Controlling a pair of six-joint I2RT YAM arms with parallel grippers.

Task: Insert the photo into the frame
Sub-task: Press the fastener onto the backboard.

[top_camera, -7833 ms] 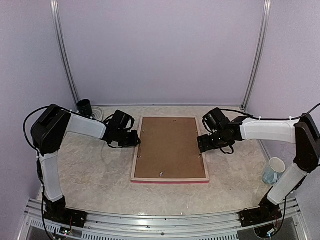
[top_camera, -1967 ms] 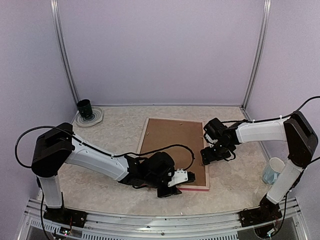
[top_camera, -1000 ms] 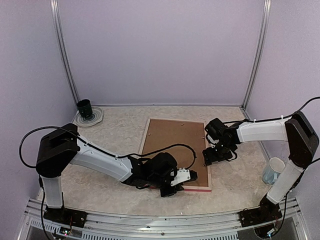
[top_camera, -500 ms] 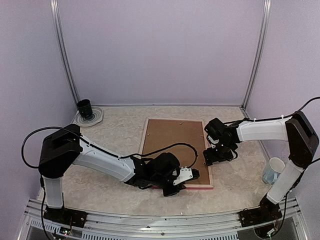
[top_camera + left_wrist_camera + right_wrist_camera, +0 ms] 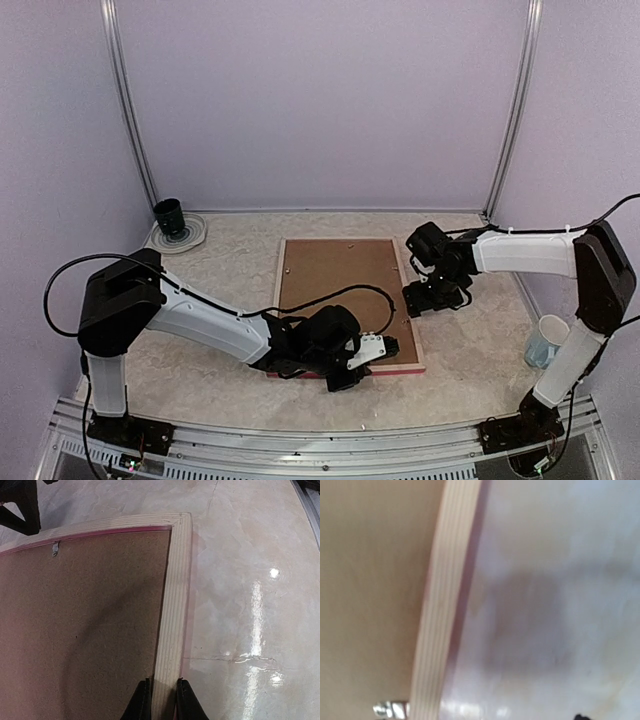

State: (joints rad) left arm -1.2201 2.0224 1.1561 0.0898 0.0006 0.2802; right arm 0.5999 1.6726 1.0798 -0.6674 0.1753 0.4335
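- The frame lies face down on the bench, with its pale wood back up and its pink-red edge showing along the near side.
- A brown backing board fills the frame's opening. A small metal tab sits on the board just inside the frame's right rail.
- The left gripper is at the frame's near rail, close to the near right corner. Its fingers are clamped on the wood rail, one on the inner side and one on the outer side.
- The left arm's black cable arcs over the backing board.
- The right gripper is at the frame's right rail, about halfway along it, with its fingers spread apart.
- A dark cup stands well beyond the frame's far left corner.
- A pale mug stands well off to the right of the frame's near right corner.
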